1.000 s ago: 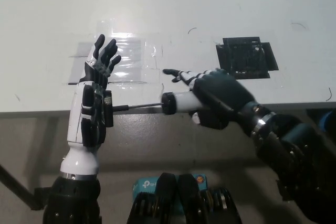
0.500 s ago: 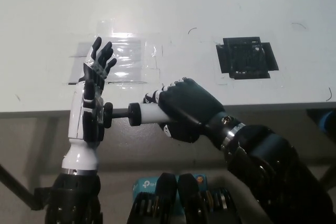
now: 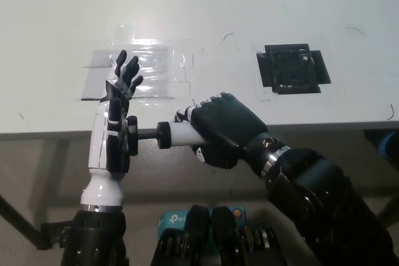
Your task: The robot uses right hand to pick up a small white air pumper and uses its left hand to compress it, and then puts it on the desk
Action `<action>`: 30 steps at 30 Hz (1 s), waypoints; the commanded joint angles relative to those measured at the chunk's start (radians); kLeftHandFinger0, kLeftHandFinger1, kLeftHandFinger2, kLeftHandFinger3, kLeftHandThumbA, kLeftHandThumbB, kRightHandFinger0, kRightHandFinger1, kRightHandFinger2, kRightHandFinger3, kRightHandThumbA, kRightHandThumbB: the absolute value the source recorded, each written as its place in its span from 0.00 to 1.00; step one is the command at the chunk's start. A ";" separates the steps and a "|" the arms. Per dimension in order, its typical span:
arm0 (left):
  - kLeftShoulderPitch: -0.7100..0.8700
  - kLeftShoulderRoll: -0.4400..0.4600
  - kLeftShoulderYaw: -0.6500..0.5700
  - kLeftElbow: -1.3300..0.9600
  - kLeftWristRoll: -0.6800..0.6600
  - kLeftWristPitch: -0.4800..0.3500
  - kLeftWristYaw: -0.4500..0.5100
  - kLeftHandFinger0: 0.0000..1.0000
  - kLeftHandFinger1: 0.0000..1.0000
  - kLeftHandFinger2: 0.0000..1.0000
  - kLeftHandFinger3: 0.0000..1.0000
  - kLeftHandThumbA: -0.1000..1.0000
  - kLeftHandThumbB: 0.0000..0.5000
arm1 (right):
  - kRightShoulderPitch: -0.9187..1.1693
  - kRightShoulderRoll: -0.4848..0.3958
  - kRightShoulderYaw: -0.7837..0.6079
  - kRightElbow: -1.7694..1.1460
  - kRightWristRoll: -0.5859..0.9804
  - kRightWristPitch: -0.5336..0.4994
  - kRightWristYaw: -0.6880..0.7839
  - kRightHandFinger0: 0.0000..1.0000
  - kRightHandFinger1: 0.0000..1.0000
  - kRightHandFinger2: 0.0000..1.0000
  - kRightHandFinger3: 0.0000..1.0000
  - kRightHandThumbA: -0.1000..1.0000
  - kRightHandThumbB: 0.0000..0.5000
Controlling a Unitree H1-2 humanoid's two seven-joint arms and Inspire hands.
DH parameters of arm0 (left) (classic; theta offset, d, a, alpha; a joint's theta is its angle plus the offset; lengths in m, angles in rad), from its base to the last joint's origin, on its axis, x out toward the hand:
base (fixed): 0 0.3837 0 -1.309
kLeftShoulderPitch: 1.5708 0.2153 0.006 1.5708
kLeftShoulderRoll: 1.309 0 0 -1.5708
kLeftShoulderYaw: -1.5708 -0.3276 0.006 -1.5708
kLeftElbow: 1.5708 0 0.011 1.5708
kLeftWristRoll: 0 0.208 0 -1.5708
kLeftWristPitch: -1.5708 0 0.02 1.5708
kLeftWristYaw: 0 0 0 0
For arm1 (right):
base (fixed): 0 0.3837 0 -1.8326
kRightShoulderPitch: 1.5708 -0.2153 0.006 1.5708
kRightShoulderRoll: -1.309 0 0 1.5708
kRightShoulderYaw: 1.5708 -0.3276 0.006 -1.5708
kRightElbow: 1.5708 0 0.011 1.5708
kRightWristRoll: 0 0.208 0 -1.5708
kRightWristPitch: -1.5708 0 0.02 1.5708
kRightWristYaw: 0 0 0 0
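Observation:
My black right hand (image 3: 223,128) is shut on the small white air pumper (image 3: 177,134), holding it level just in front of the desk's front edge. Only the pumper's white barrel end and black cap show past the fingers. Its thin dark rod points left and ends in a black knob (image 3: 132,135) that touches the palm of my white left hand (image 3: 115,123). That hand stands upright with its fingers spread and open, flat against the knob.
The white desk (image 3: 199,23) fills the upper half. A clear taped patch (image 3: 146,70) lies behind my left hand and a black square mat (image 3: 292,68) sits at the right. Grey floor and a teal box (image 3: 171,219) are below the desk edge.
My right hand carried the pumper leftward toward my left hand and the exposed rod grew much shorter. In the last half second both hands shifted slightly right.

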 commanded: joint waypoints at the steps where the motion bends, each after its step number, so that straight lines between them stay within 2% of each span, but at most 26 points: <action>1: 0.011 0.011 0.000 -0.034 -0.018 -0.020 -0.002 1.00 1.00 1.00 1.00 1.00 0.42 | -0.019 -0.030 -0.038 -0.007 0.022 -0.025 -0.017 0.00 0.38 0.78 0.63 0.00 0.35; 2: 0.017 0.027 0.011 -0.036 -0.033 -0.021 -0.009 1.00 1.00 1.00 1.00 1.00 0.44 | -0.016 -0.040 -0.054 0.006 0.039 -0.043 -0.047 0.00 0.43 0.75 0.81 0.00 0.38; 3: 0.021 0.042 0.023 -0.037 -0.051 -0.023 -0.015 1.00 1.00 1.00 1.00 1.00 0.49 | -0.013 -0.057 -0.079 0.015 0.059 -0.053 -0.065 0.00 0.47 0.75 0.91 0.00 0.39; 4: 0.027 0.055 0.032 -0.039 -0.062 -0.027 -0.018 1.00 1.00 1.00 1.00 1.00 0.48 | -0.011 -0.069 -0.100 0.017 0.076 -0.055 -0.069 0.00 0.47 0.74 0.94 0.00 0.37; 5: 0.042 0.079 0.048 -0.039 -0.079 -0.034 -0.024 1.00 1.00 1.00 1.00 1.00 0.37 | -0.010 -0.089 -0.131 0.018 0.087 -0.047 -0.068 0.00 0.47 0.74 0.93 0.00 0.33; 7: 0.064 0.107 0.068 -0.037 -0.092 -0.045 -0.028 1.00 1.00 1.00 1.00 1.00 0.31 | -0.006 -0.103 -0.160 0.012 0.095 -0.034 -0.058 0.02 0.49 0.75 0.91 0.00 0.32; 8: 0.086 0.128 0.082 -0.038 -0.090 -0.055 -0.026 1.00 1.00 1.00 1.00 1.00 0.27 | -0.001 -0.114 -0.182 0.003 0.097 -0.017 -0.051 0.06 0.52 0.77 0.85 0.00 0.33; 9: 0.101 0.142 0.088 -0.038 -0.079 -0.065 -0.023 1.00 1.00 1.00 1.00 1.00 0.22 | 0.005 -0.118 -0.200 -0.002 0.100 -0.007 -0.050 0.04 0.50 0.77 0.78 0.00 0.34; 11: 0.131 0.159 0.099 -0.041 -0.094 -0.075 -0.027 1.00 1.00 1.00 1.00 1.00 0.19 | 0.010 -0.127 -0.215 0.009 0.100 -0.004 -0.047 0.03 0.49 0.79 0.74 0.00 0.36; 12: 0.145 0.166 0.103 -0.048 -0.102 -0.068 -0.028 1.00 1.00 1.00 1.00 1.00 0.19 | 0.016 -0.133 -0.224 0.019 0.105 -0.013 -0.058 0.02 0.49 0.80 0.75 0.00 0.36; 14: 0.186 0.181 0.117 -0.057 -0.149 -0.070 -0.035 1.00 1.00 1.00 1.00 1.00 0.17 | 0.021 -0.147 -0.245 0.044 0.134 -0.027 -0.062 0.05 0.55 0.82 0.91 0.00 0.34; 17: 0.228 0.194 0.125 -0.070 -0.162 -0.074 -0.040 1.00 1.00 1.00 1.00 1.00 0.18 | 0.018 -0.155 -0.262 0.067 0.147 -0.036 -0.070 0.04 0.53 0.81 0.92 0.00 0.34; 19: 0.260 0.200 0.131 -0.061 -0.150 -0.120 -0.040 1.00 1.00 1.00 1.00 1.00 0.10 | -0.002 -0.158 -0.281 0.108 0.157 -0.029 -0.081 0.02 0.50 0.78 0.90 0.00 0.31; 21: 0.275 0.202 0.126 -0.057 -0.133 -0.143 -0.041 1.00 1.00 1.00 1.00 1.00 0.10 | -0.022 -0.158 -0.291 0.147 0.165 -0.032 -0.093 0.01 0.50 0.78 0.92 0.00 0.31; 23: 0.303 0.196 0.111 -0.051 -0.136 -0.157 -0.049 1.00 1.00 1.00 1.00 1.00 0.17 | -0.062 -0.152 -0.303 0.236 0.167 -0.027 -0.119 0.02 0.51 0.80 0.95 0.00 0.30; 24: 0.317 0.193 0.104 -0.056 -0.146 -0.132 -0.056 1.00 1.00 1.00 1.00 1.00 0.23 | -0.082 -0.148 -0.306 0.281 0.167 -0.022 -0.130 0.03 0.52 0.81 0.96 0.00 0.32; 26: 0.335 0.191 0.089 -0.039 -0.154 -0.140 -0.069 1.00 1.00 1.00 1.00 1.00 0.22 | -0.124 -0.145 -0.304 0.374 0.163 -0.027 -0.154 0.05 0.54 0.84 0.95 0.00 0.33; 28: 0.373 0.193 0.077 -0.041 -0.185 -0.126 -0.085 1.00 1.00 1.00 1.00 1.00 0.29 | -0.178 -0.124 -0.295 0.484 0.163 -0.015 -0.169 0.05 0.55 0.85 0.95 0.00 0.31; 29: 0.378 0.193 0.074 -0.041 -0.191 -0.125 -0.087 1.00 1.00 1.00 1.00 1.00 0.29 | -0.186 -0.122 -0.294 0.503 0.165 -0.012 -0.173 0.06 0.55 0.86 0.95 0.00 0.31; 30: 0.390 0.191 0.065 -0.029 -0.175 -0.143 -0.086 1.00 1.00 1.00 1.00 1.00 0.34 | -0.221 -0.114 -0.295 0.587 0.180 -0.037 -0.204 0.06 0.56 0.86 0.95 0.00 0.36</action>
